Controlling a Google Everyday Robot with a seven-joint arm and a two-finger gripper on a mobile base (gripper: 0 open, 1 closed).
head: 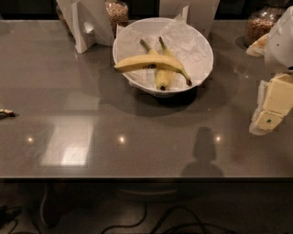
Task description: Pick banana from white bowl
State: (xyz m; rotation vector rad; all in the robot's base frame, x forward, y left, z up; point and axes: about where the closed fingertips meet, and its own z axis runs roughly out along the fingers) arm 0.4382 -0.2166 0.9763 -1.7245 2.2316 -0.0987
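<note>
The white bowl [201,43] stands at the back middle of the grey counter, lined with crumpled white paper. The banana [137,63], long, pale yellow and arched, lies crosswise on top of two shorter green-stemmed bananas [164,75], its thin dark-tipped stem pointing to the right rim. My gripper [270,107] is at the right edge of the view, a cream and white body hanging over the counter well to the right of the bowl and in front of it. It holds nothing that I can see.
Glass jars of grain stand at the back, one behind the bowl [117,11] and one at the back right [258,25]. White upright objects [89,23] stand at the back left. A small item [5,112] lies at the left edge. Cables run under the counter.
</note>
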